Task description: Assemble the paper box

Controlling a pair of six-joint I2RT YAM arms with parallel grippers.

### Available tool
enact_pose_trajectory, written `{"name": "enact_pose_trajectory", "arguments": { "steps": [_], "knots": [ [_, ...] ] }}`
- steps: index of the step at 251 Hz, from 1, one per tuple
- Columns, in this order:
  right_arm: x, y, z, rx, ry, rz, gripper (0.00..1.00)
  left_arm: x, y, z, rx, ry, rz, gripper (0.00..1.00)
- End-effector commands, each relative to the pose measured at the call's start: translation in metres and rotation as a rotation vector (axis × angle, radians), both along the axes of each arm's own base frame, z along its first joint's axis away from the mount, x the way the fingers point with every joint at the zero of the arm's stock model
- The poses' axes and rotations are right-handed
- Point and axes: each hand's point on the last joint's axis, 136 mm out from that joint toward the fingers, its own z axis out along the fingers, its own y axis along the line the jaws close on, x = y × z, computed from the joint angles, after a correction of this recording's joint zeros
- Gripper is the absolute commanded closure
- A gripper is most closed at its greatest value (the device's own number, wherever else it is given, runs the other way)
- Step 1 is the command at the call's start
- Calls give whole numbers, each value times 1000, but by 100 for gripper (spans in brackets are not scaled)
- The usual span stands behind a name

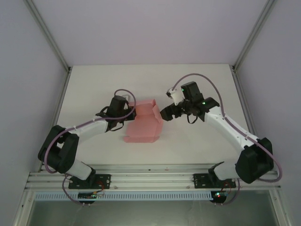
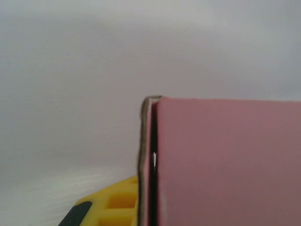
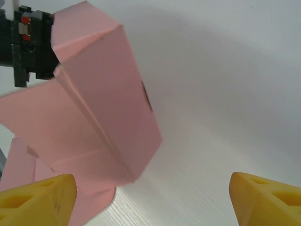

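The pink paper box [image 1: 144,123] is half folded in the middle of the white table [image 1: 197,80], its panels raised and a flat flap lying toward the front. My left gripper [image 1: 130,112] is shut on the box's upper left edge. In the left wrist view the card [image 2: 225,165] stands edge-on against one yellow finger [image 2: 110,207] and hides the other finger. My right gripper [image 1: 164,114] sits at the box's right side, open. Its yellow fingers [image 3: 37,197] stand wide apart, with the box's folded corner [image 3: 117,122] just ahead and to the left.
Grey enclosure walls and metal frame posts [image 1: 49,35] border the table on the left, right and back. The aluminium rail [image 1: 150,179] carrying both arm bases runs along the near edge. Bare tabletop lies behind and to the right of the box.
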Motion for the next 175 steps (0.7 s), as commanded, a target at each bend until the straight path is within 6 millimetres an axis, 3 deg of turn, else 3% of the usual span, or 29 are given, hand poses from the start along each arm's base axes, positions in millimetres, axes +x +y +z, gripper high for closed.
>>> {"name": "enact_pose_trajectory", "arguments": {
  "steps": [1, 29, 71, 94, 116, 146, 164, 175],
  "knots": [
    [6, 20, 10, -23, -51, 80, 15, 7, -10, 29, -50, -54, -19, 100],
    [18, 35, 11, -43, -77, 87, 21, 6, -8, 28, -48, -49, -16, 100],
    [38, 40, -7, -149, -91, 15, 32, 5, -9, 33, -57, -54, -15, 100],
    [49, 39, -16, -228, -123, -44, 44, 5, -9, 34, -56, -51, -11, 100],
    [59, 37, -21, -291, -175, -102, 62, 4, -9, 34, -55, -48, -10, 100],
    [77, 22, -19, -399, -268, -263, 91, 5, -3, 32, -38, -29, 29, 100],
    [87, 2, -16, -508, -328, -393, 100, 7, 10, 29, -3, -3, 117, 100],
    [88, -11, -18, -575, -337, -456, 100, 7, 24, 24, 31, 28, 203, 100]
  ]
}}
